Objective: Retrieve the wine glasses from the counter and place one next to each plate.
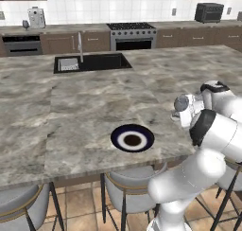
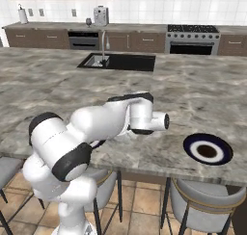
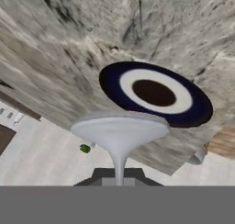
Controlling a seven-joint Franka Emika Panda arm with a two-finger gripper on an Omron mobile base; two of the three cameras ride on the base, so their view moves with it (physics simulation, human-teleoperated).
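A pale grey wine glass [image 3: 120,129] rises from the bottom of the hand view. My gripper [image 3: 119,176] is shut on its thin stem, and its wide flared end points away from the hand. Just beyond it a dark navy plate [image 3: 156,93] with a pale ring lies flat on the marble. The base views each show a different plate [image 1: 132,137] [image 2: 208,150] of this kind near the island's front edge, with my folded arm to its right in the left base view. On the far counter [image 1: 61,29] a small dark stemmed shape [image 1: 25,23] stands beside a coffee machine, too small to identify.
The marble island [image 1: 71,107] holds a black sink [image 1: 92,63] with a tap. Grey stools [image 1: 130,192] stand under its near edge. Along the back wall are a stove [image 1: 132,36], an oven [image 1: 21,44] and a toaster oven [image 1: 209,12].
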